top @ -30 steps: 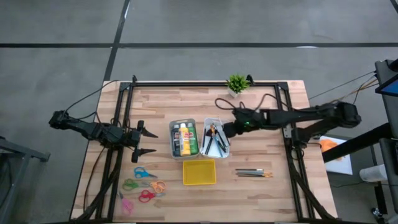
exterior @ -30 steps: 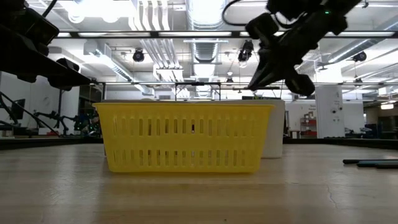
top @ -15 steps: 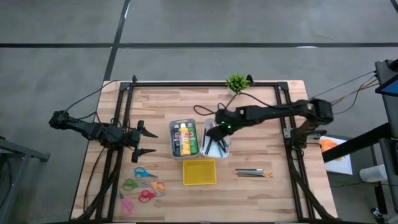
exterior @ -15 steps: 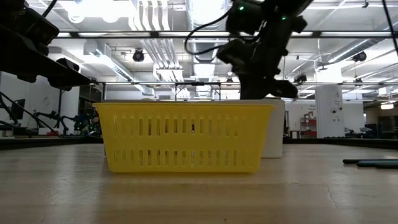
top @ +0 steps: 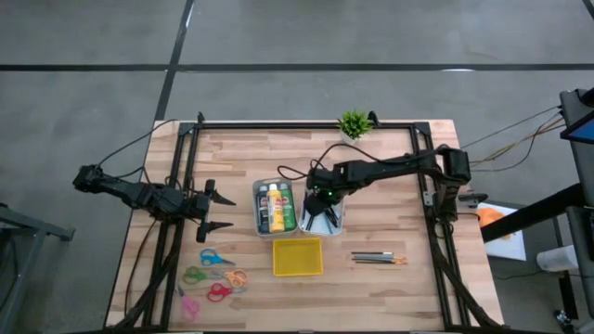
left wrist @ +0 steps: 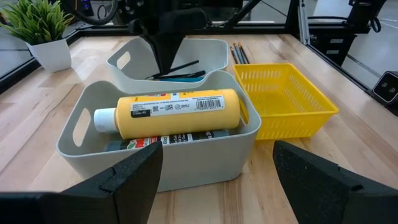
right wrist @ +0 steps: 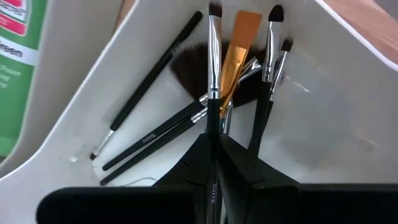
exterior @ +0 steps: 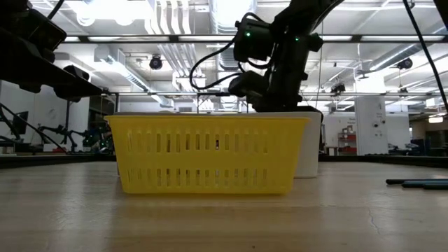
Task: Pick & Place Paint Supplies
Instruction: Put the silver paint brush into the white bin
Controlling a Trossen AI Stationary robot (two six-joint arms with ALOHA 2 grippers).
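My right gripper [top: 320,204] hangs over the right-hand grey bin [top: 335,215] and points steeply down into it, shut on a thin black brush [right wrist: 214,68]. Several other brushes [right wrist: 155,134] lie on that bin's floor. The left-hand grey bin [top: 258,209] holds the paint bottles lying on their sides, the yellow bottle [left wrist: 177,112] on top. More brushes and pencils [top: 376,258] lie on the table right of the yellow basket [top: 297,257]. My left gripper [top: 219,211] waits open, left of the bins. My right gripper pinches the black brush's handle [right wrist: 211,127] between its two fingers. The brush runs along the fingers, which come from above and slant down. Its bristle end [right wrist: 215,9] sticks out ahead of the fingertips into the bin; whether it touches the bin, I cannot tell.
A small potted plant [top: 354,123] stands at the table's far edge. Several coloured scissors [top: 213,276] lie near the front left. The yellow basket sits just in front of the two bins. Bare wood shows right of the bins.
My right gripper has gone toward the table's left edge and down, from beside the brush bin to over it. It has tipped from a shallow slant to pointing steeply down, still shut on the brush.
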